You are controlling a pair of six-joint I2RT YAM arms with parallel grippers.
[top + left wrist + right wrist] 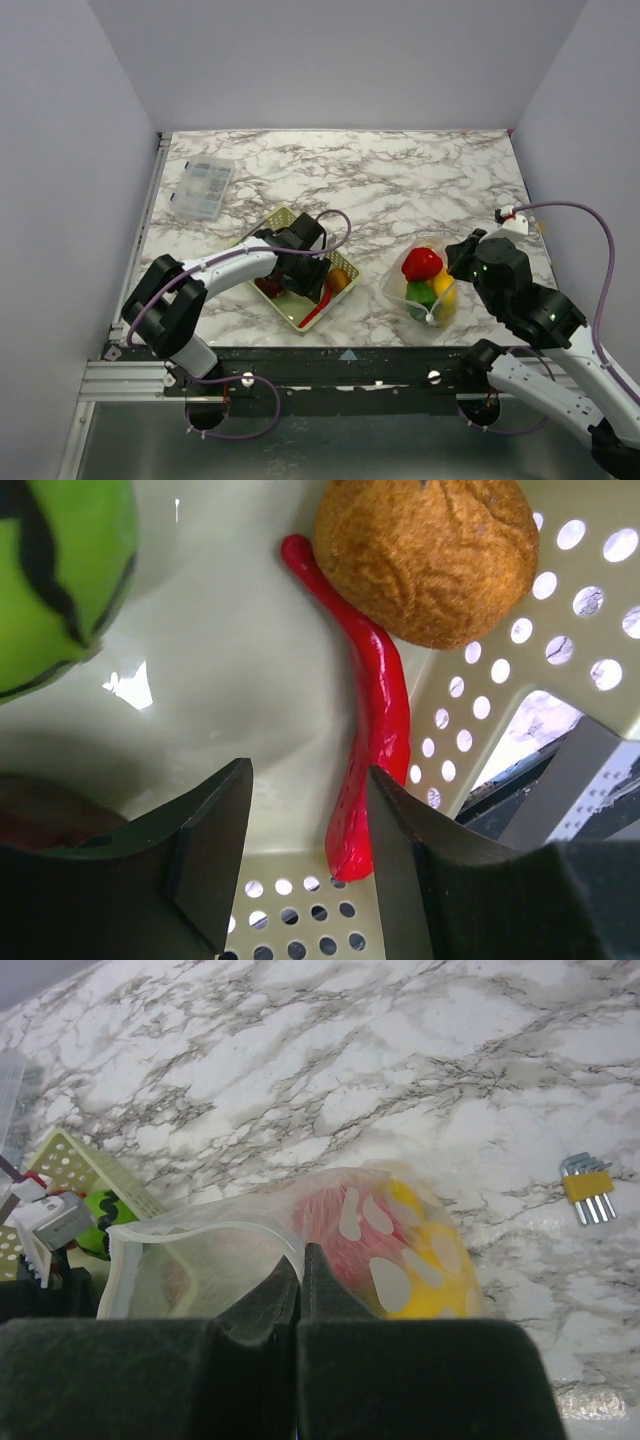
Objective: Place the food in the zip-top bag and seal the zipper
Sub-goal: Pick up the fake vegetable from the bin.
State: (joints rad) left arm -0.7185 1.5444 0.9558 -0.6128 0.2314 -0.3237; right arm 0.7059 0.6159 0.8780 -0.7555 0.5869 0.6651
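Left pincer (pixel 310 810): open, down inside the basket (pixel 220 680), fingers (pixel 215 850) apart over its floor, gripping nothing.
Red chili (pixel 375 710): lying on the basket floor, thick end in the gap between the fingers, close to one of them; contact impossible to tell.
Orange fruit (pixel 430 555): rough-skinned, resting against the chili's thin end, beside the perforated wall.
Green fruit (pixel 55 570): dark-striped, in the basket, apart from the chili.
Basket position: near edge of the bench (pixel 400 180), left of centre.
Right pincer (pixel 300 1280): closed, pinching the zip-top bag (pixel 200 1250) at its mouth edge.
Zipper (pixel 200 1228): unsealed, mouth gaping toward the basket.
Bag position: near edge of the bench, right of centre, well apart from the basket.
Food in bag: red pepper (pixel 421 263) on the far side, green piece (pixel 420 293) and yellow piece (pixel 445 297) nearer.
Compartment box (pixel 203 187): flat, clear, by the left edge, toward the far left corner.
Hex keys (pixel 588 1188): yellow-holdered, on the marble to the right of the bag in the right wrist view.
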